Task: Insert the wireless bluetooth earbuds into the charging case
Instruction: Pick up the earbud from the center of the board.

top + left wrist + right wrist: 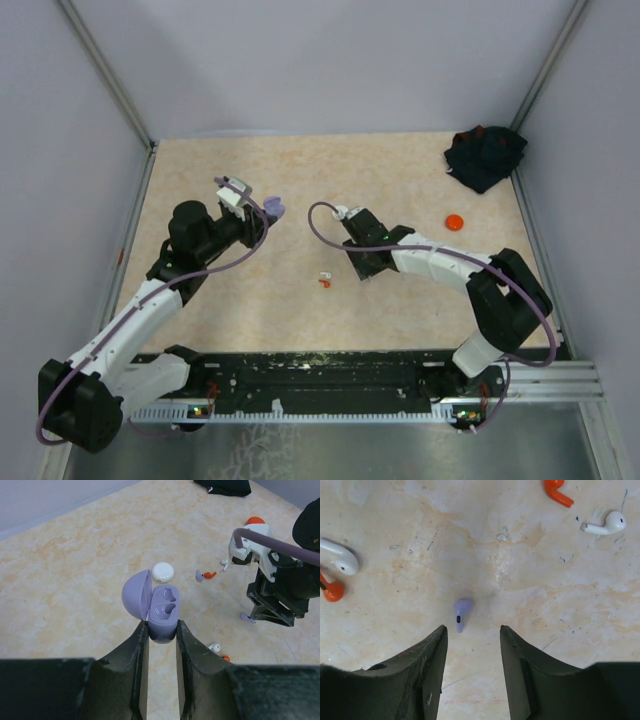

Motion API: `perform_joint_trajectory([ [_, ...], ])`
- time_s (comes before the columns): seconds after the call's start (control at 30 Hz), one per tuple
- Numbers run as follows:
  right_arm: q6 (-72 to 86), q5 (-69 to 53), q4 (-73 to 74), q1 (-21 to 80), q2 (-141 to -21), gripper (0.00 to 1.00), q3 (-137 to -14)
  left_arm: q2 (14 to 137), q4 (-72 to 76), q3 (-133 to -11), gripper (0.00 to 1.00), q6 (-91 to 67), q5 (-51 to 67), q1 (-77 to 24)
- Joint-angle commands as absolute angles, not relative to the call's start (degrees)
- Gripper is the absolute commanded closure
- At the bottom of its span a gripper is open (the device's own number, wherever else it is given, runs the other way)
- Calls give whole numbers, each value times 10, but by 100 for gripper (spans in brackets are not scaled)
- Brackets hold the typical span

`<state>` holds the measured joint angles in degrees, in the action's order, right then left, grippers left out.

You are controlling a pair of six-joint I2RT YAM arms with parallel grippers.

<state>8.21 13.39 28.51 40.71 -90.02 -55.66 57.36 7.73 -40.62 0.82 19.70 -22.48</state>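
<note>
Left wrist view: left gripper (162, 630) pinches open lavender case (164, 611)

Top edge cuts dark cloth; fingers (132, 665) hide lavender case (163, 612) base.

Small lavender plastic earbud (462, 614) lies at the mouth of the right gripper's (472, 631) parted fingers, with bare marbled beige tabletop (520, 560) round it. Nearest obstacles: white plastic earbud (337, 557) and orange plastic earbud (330, 591), both off to the left.

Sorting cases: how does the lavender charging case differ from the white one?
The lavender charging case is open, wells empty; the white case is closed. The left hand grips the lavender one; the white one lies free on the table. Both are small and rounded.
</note>
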Motion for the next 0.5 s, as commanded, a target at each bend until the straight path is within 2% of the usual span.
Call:
perform_joint_trajectory([
  [0.0,113,99,277,405,-896,54,-589,565,100,-404,99,1,208,-221],
  [0.47,140,96,269,400,-977,66,-607,563,101,-404,99,0,212,-219],
])
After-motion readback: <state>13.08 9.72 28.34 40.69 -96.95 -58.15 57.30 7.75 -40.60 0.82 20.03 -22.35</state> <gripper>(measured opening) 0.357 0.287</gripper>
